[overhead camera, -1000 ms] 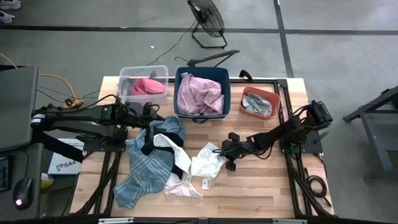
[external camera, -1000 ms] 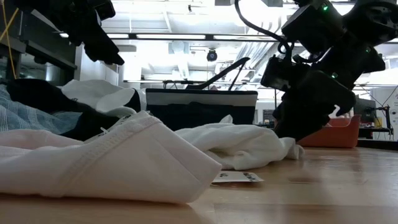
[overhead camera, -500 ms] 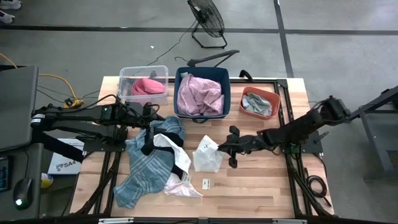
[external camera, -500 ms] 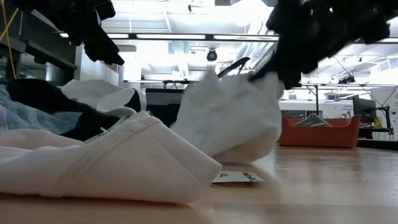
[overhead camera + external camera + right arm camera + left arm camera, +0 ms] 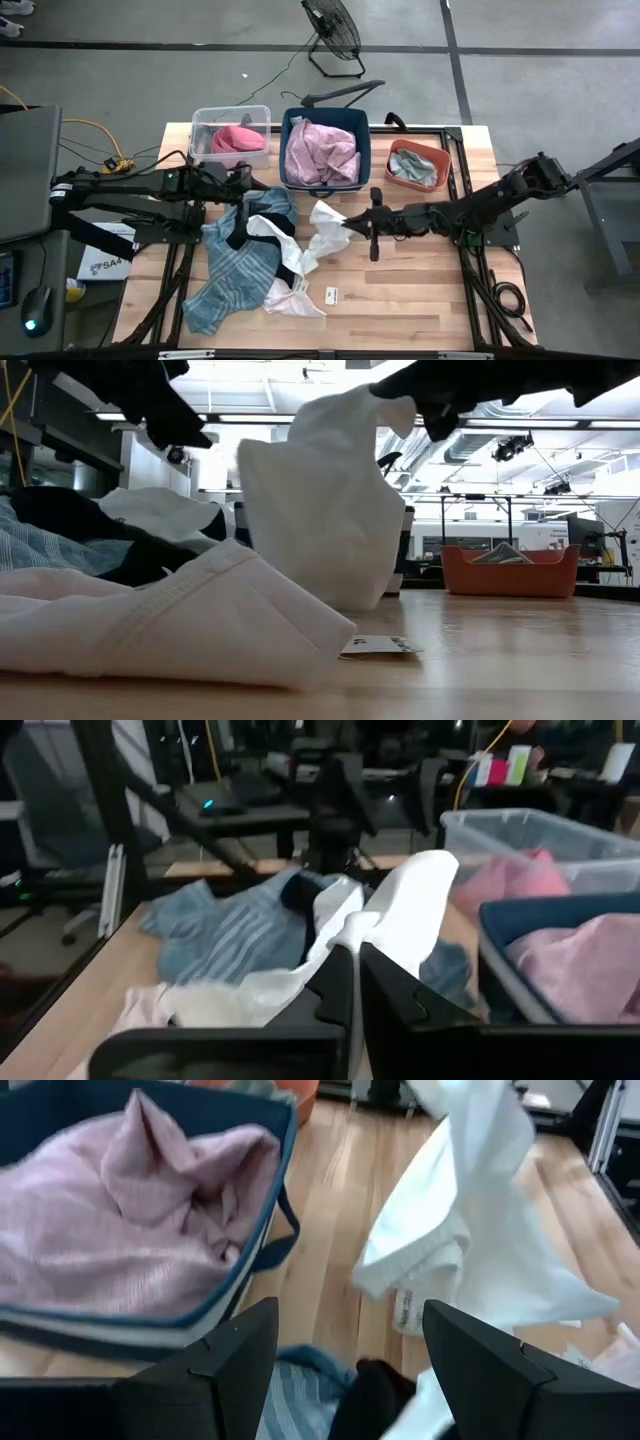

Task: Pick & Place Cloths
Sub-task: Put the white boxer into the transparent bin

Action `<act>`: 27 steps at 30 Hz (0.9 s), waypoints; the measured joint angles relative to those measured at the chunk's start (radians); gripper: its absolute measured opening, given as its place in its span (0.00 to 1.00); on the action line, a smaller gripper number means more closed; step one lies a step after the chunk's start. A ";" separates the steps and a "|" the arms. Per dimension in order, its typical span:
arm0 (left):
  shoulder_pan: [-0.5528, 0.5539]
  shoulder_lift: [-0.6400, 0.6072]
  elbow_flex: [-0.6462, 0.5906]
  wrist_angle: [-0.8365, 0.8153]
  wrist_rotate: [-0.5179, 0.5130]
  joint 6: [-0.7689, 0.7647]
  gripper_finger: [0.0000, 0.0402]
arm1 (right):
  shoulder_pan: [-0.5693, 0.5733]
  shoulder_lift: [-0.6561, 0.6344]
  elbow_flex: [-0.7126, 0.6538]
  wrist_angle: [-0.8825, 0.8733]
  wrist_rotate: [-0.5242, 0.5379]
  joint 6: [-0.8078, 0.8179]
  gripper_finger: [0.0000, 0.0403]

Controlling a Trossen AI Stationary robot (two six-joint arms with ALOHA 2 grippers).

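My right gripper (image 5: 351, 222) is shut on a white cloth (image 5: 322, 230) at the middle of the table, in front of the dark blue bin. In the low view the cloth (image 5: 320, 510) hangs below the gripper (image 5: 412, 405). My left gripper (image 5: 247, 182) is open and hovers over the far end of the cloth pile, touching nothing; its fingers (image 5: 240, 1350) stand wide apart. The pile holds a teal-blue plaid cloth (image 5: 235, 265), a white cloth with black trim (image 5: 278, 245) and a pale pinkish-white cloth (image 5: 150, 625), all lying on the table. My right gripper pinches the white cloth's upper bunched part (image 5: 352, 935) between its two fingers, coming level from the table's right side. The cloth hangs slack below the fingers and trails toward the pile. Whether its lower end (image 5: 355, 600) touches the table, I cannot tell.
Along the far edge stand a clear bin (image 5: 262, 112) with a pink cloth, a dark blue bin (image 5: 285, 150) with a mauve-pink cloth (image 5: 322, 150), and an orange bin (image 5: 443, 158) with a grey-green cloth. A small white paper tag (image 5: 331, 295) lies near the front.
My right gripper has risen and moved toward the table's left and far side, staying shut on the white cloth. The cloth, crumpled flat on the table a second ago, has been lifted and now hangs below the gripper. The paper tag has stayed on the table.
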 joint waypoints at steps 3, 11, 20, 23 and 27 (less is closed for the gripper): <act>0.000 0.012 0.000 0.031 0.000 0.017 0.61 | -0.013 0.000 0.000 0.064 -0.001 -0.040 0.01; 0.000 0.078 0.000 0.086 0.001 0.035 0.61 | -0.042 0.000 0.037 0.244 -0.077 -0.169 0.01; 0.000 0.152 0.000 0.195 0.004 0.077 0.61 | -0.084 -0.001 0.227 0.045 -0.137 -0.264 0.01; 0.000 0.160 0.000 0.235 0.005 0.097 0.61 | -0.097 -0.001 0.295 -0.046 -0.137 -0.282 0.01; 0.000 0.163 0.000 0.288 0.048 0.121 0.61 | -0.112 -0.001 0.372 -0.162 -0.142 -0.283 0.01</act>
